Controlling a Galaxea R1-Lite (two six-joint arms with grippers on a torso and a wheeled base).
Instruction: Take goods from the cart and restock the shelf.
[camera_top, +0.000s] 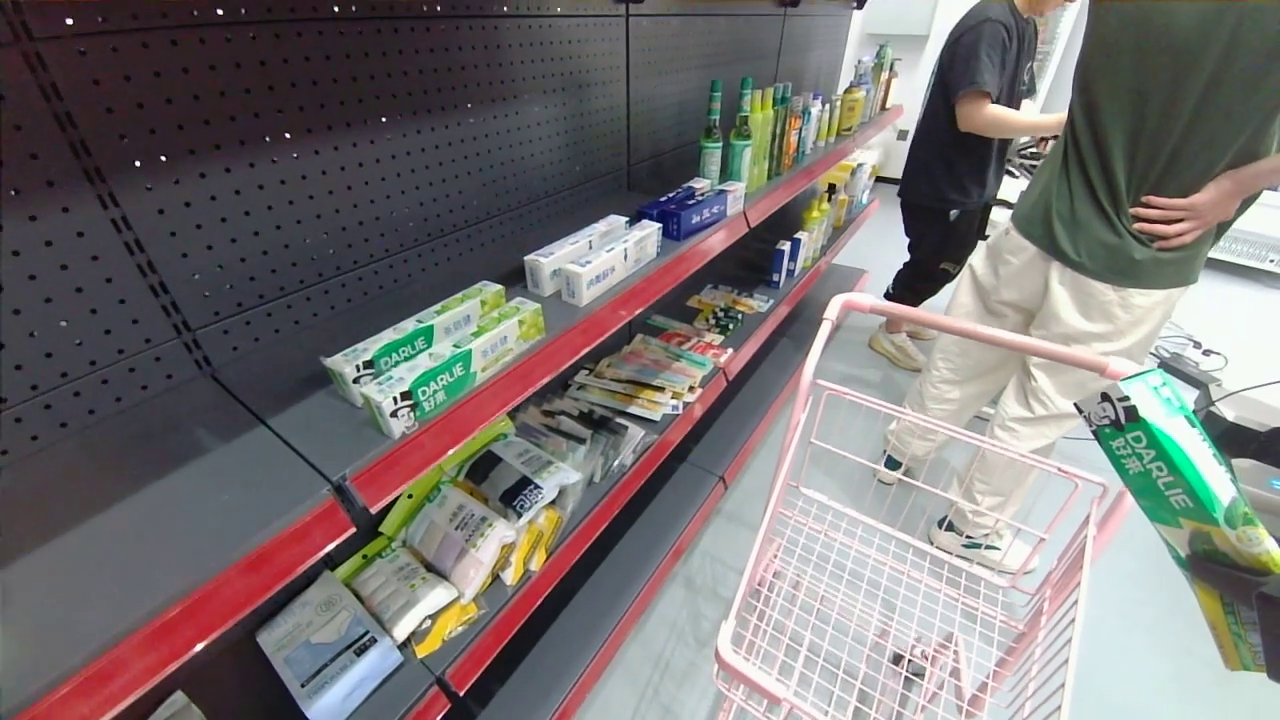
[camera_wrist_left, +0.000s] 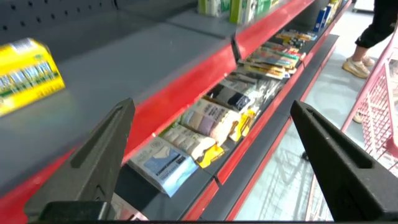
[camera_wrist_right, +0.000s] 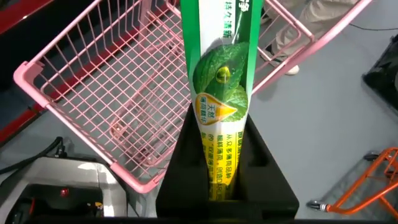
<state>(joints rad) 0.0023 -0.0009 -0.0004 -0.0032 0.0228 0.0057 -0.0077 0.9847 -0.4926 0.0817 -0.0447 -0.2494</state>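
Left gripper (camera_wrist_left: 211, 104): two dark grey fingers (camera_wrist_left: 93, 162), matte and wedge-shaped, each tapering to a blunt tip. A shallow stepped ridge runs along each one's inner face.

Right gripper (camera_wrist_right: 219, 118): black fingers (camera_wrist_right: 264, 171), flat-sided and plain, broadening toward a boxy black base with squared edges.

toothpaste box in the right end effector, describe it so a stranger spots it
Find the pink cart beside the shelf. To its right, the right end effector grips a green and white toothpaste box by its yellow end. Unlike the two matching boxes lying on the shelf, it is tilted in the air.
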